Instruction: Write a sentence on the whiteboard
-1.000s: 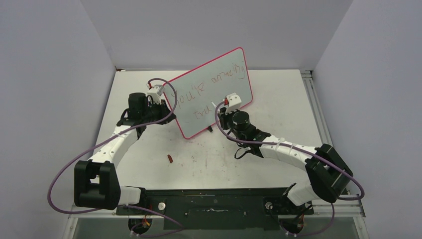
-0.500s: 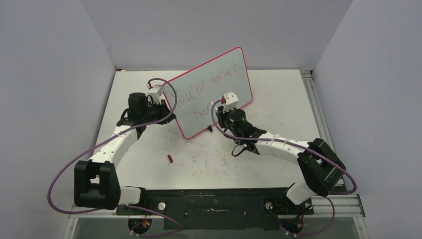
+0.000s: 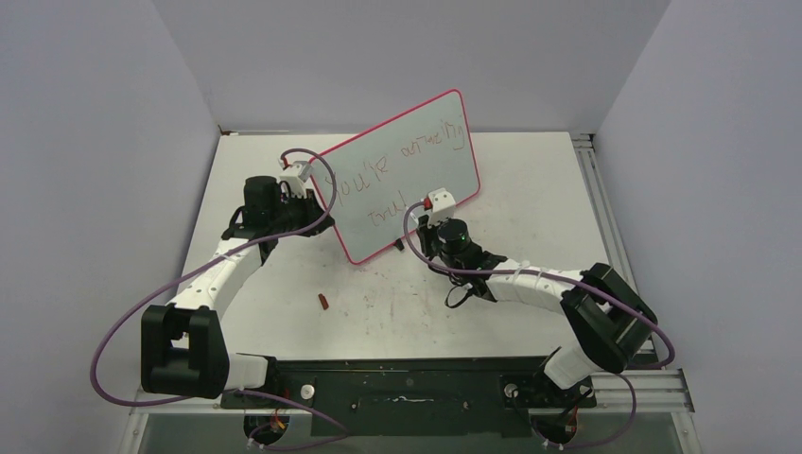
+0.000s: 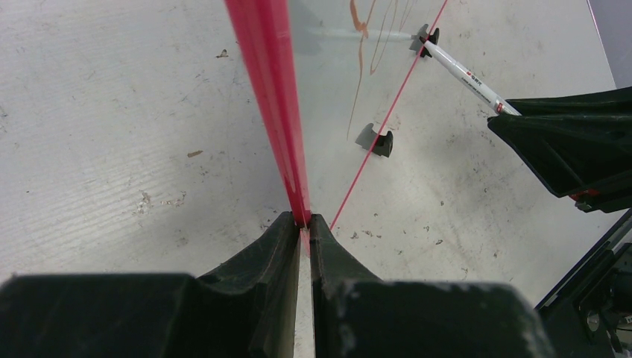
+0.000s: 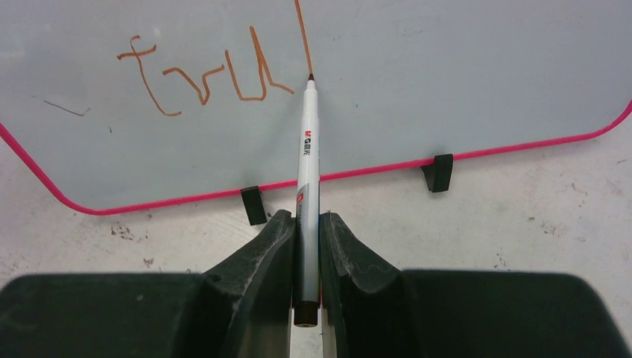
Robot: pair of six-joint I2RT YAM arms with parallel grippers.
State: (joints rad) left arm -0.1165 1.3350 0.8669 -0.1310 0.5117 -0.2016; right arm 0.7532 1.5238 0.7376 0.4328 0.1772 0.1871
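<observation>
Bright even light, soft shadows, sharp focus, faint reflections on whiteboard [image 4: 328,97]

robot lab cell: plain grey partition walls [image 3: 95,142], scuffed white table [image 3: 539,180], aluminium rail frame [image 3: 599,194].

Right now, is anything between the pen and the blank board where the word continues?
Nothing visible. The pen, shut in the right tool, has its tip at the board just right of the writing; the surface beyond is bare.

1. Pink-rimmed pale whiteboard [image 3: 402,175] stands upright and aslant mid-table, barring any straight pass across the middle.
2. White tabletop [image 3: 549,189] right of the board: open room.
3. Small red-brown cap-like piece [image 3: 322,302] lies near-left, well apart from the board.
</observation>
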